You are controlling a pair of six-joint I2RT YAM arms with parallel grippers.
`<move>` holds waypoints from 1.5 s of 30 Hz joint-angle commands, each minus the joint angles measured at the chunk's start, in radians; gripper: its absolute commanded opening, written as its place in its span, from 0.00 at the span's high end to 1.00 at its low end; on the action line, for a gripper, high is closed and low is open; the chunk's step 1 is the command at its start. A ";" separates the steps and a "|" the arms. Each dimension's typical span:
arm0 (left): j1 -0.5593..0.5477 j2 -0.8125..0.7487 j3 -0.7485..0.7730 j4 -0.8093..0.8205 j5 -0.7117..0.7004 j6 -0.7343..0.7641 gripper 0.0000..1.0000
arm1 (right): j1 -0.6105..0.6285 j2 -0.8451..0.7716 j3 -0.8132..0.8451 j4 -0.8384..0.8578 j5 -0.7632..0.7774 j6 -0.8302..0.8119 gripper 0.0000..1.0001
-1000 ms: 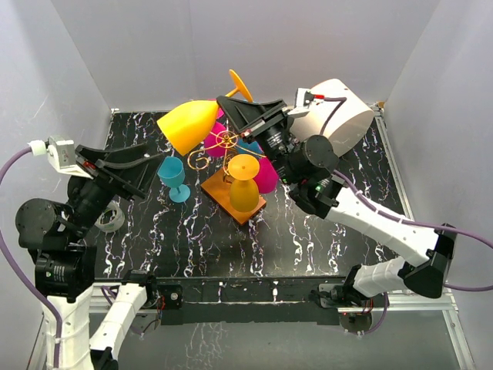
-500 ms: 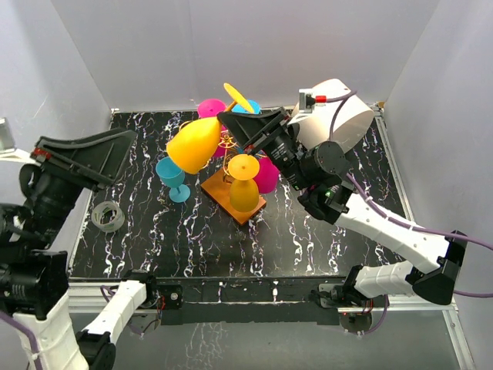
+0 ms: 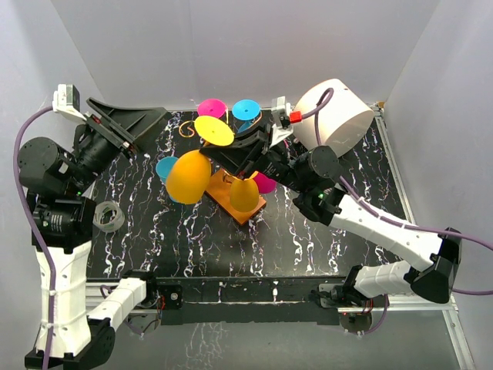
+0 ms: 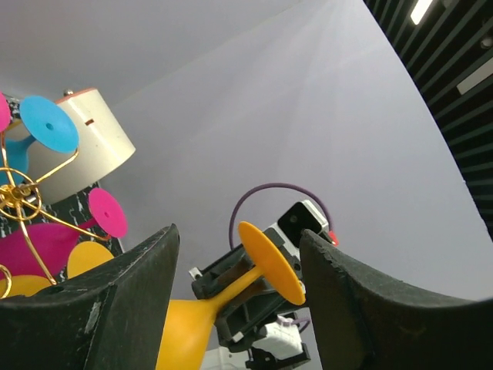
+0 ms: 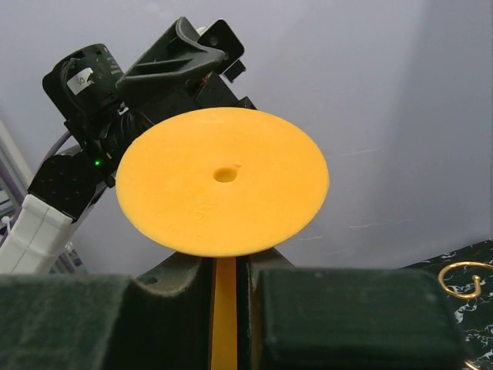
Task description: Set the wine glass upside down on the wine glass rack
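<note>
Right fingers [image 5: 331,316] clamp the yellow glass [image 3: 187,176] by its stem, foot uppermost, beside the rack [image 3: 240,213]; left gripper [image 4: 239,235] gapes empty.

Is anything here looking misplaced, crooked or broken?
Nothing is spilled or broken. The gold wire rack's flat orange square base sits diagonal to the edges of the table, and a clear tape roll lies alone at the left.

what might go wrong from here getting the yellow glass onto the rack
The wine glass, gripped by its stem in the right gripper, hangs bowl-down high above a blue glass on the table, partly hiding it from above. Lowering it too soon may knock that one over. The wine glass rack already carries several glasses, so the wide foot might bump one or snag the wire.
</note>
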 commanded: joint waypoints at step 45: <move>0.000 -0.114 -0.123 -0.129 0.048 -0.114 0.67 | 0.081 0.177 0.246 -0.239 -0.009 -0.309 1.00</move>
